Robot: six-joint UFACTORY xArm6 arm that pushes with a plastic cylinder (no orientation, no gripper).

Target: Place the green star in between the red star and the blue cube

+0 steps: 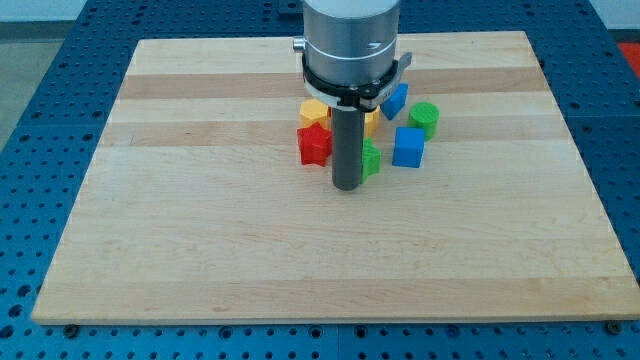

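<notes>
- Our tip touches the green star, which sits on the bench between the red star and blue cube.
- We have no fingers, only the rod.

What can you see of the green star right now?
The green star is mostly hidden: only a bright green, plastic-looking sliver shows at the right edge of the rod, so its star shape can barely be made out. It sits on the wooden board between the red star and the blue cube, apart from the cube. My tip stands right against its left side, near the view's middle; actual contact cannot be confirmed.
</notes>
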